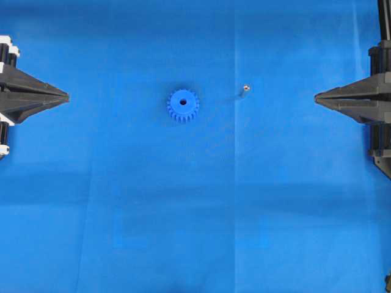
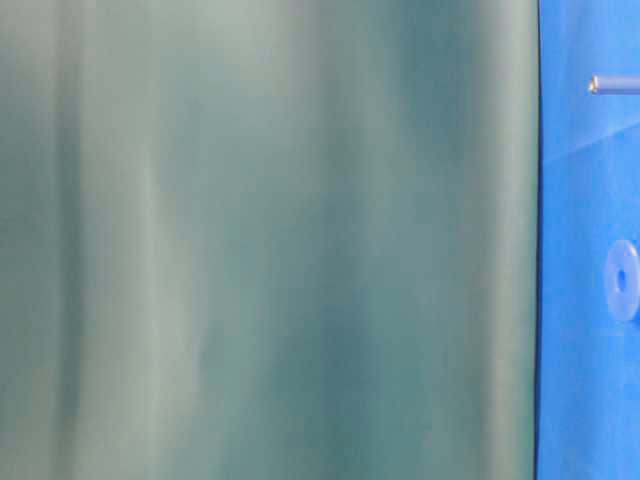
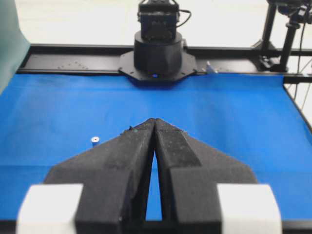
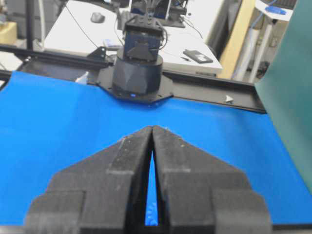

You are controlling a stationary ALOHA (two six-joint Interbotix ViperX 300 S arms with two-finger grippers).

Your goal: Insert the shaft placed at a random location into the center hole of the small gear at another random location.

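Note:
The small gear (image 1: pixel 182 105) lies flat on the blue mat, left of centre in the overhead view, its center hole (image 1: pixel 182 101) facing up. The shaft (image 1: pixel 244 89) stands on the mat to the gear's right, shiny end up; it also shows in the left wrist view (image 3: pixel 95 140) and the table-level view (image 2: pixel 612 85). My left gripper (image 1: pixel 66 96) is shut and empty at the left edge. My right gripper (image 1: pixel 316 97) is shut and empty at the right edge. A few gear teeth (image 4: pixel 153 213) show through the slit of the right jaws. The gear also appears in the table-level view (image 2: pixel 622 280).
The blue mat (image 1: pixel 195 213) covers the whole table. A green curtain (image 2: pixel 270 240) fills most of the table-level view. The opposite arm's black base stands at the mat's far edge in the left wrist view (image 3: pixel 157 53) and in the right wrist view (image 4: pixel 138 73).

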